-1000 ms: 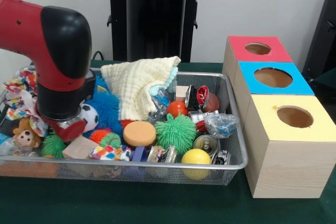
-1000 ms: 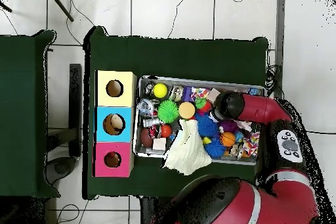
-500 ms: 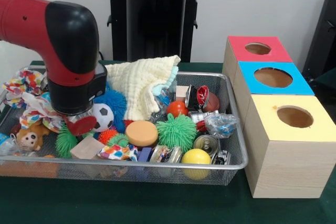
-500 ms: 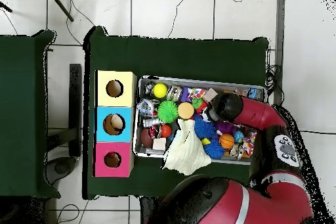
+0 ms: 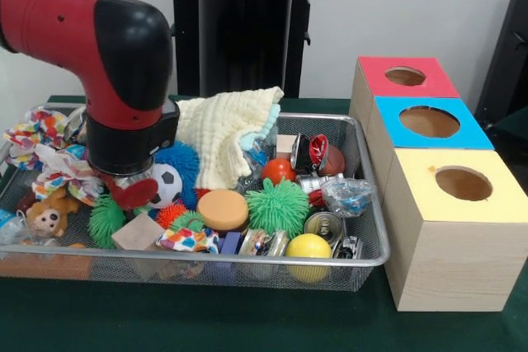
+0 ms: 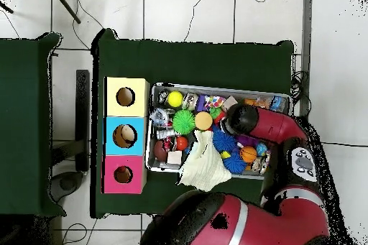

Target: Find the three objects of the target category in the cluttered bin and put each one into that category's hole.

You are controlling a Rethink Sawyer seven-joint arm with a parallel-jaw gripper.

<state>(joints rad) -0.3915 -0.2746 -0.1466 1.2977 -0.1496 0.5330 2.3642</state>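
Observation:
The wire mesh bin (image 5: 367, 255) is packed with toys. My gripper (image 5: 128, 192) hangs low over the bin's left part, under the black wrist, just left of a small soccer ball (image 5: 168, 182) and above a wooden block (image 5: 137, 231). Its tip is hidden among the toys below the wrist. Other balls lie in the bin: a yellow one (image 5: 308, 246) at the front, an orange-red one (image 5: 278, 170), a green spiky one (image 5: 276, 206) and a blue spiky one (image 5: 183, 161). In the overhead view the gripper (image 6: 241, 118) sits mid-bin. Right of the bin stand the red box (image 5: 404, 76), the blue box (image 5: 429, 121) and the yellow box (image 5: 462, 183), each with a round hole.
A cream cloth (image 5: 227, 133) drapes over the bin's back rim. An orange disc (image 5: 221, 208), metal cans (image 5: 323, 225), a monkey plush (image 5: 45, 213) and colourful fabric (image 5: 49, 162) crowd the bin. Something pale shows inside the blue box's hole (image 6: 125, 136).
The arm has slid steadily toward the boxes over the bin, staying low. The green spiky toy and wooden block near it have shifted slightly the same way.

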